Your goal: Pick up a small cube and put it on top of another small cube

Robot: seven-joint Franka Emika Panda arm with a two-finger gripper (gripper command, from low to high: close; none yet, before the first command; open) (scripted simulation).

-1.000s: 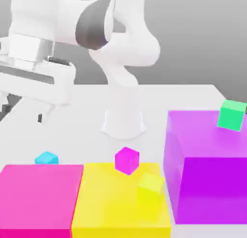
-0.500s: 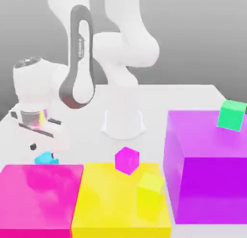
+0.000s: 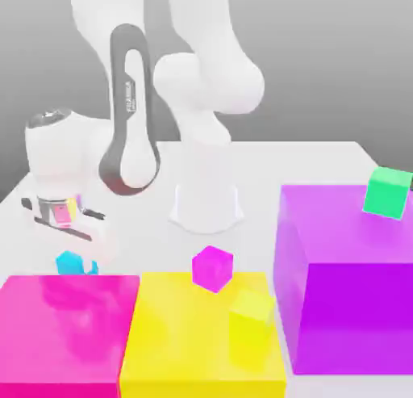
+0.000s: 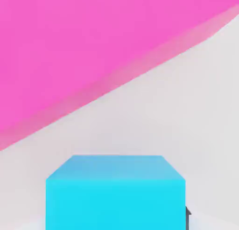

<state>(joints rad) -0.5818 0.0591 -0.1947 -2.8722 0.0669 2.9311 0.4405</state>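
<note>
At the exterior view's left, the gripper was down at the small cyan cube, which sat on the white surface just behind the back edge of the big flat pink block. The hand view had the cyan cube close under the camera, with the flat pink block beyond it. The jaws were only partly closed, and since the cube sat right between them, the likely reading was that they were grasping it, though the contact itself was hidden. The cube looked to be resting on the surface, so the lift seemed not yet begun.

Further toward the middle, the small magenta cube stood tilted at the back edge of the big yellow block, with nothing on top of it. A small yellow-green cube lay near it on the same block. At the exterior view's right, a small green cube rested on the big purple block.

By this judgement, the reach and the closing were done; the lift, the carry across to the magenta cube and the placing on top were all left.
</note>
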